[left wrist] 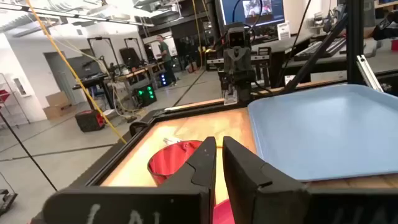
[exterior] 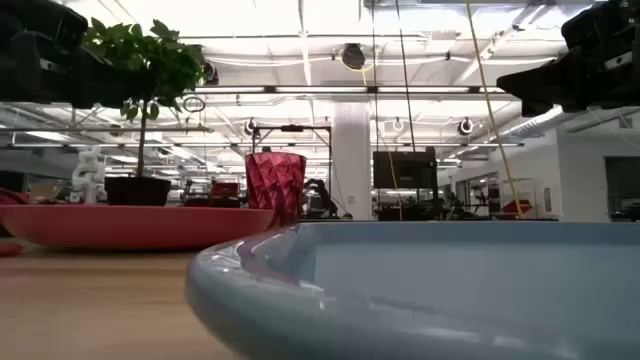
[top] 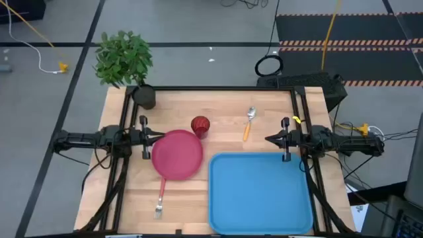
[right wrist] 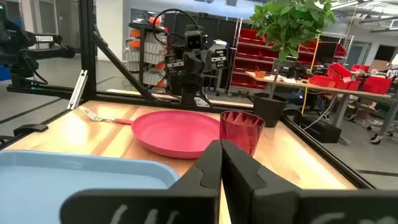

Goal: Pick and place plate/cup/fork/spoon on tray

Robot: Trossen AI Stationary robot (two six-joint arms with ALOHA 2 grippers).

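The pinkish-red plate lies flat on the table left of centre. The dark red cup stands upright just beyond its far right rim. The fork lies near the plate's near side, tines toward the near edge. The orange-handled spoon lies at the far centre. The light-blue tray lies at the near right. My left gripper hovers shut over the plate's left rim. My right gripper hovers shut above the tray's far edge, near the spoon.
A potted plant in a dark pot stands at the table's far left corner. A black frame runs along the table's edges. Bare wood lies between the cup and the spoon and at the near left.
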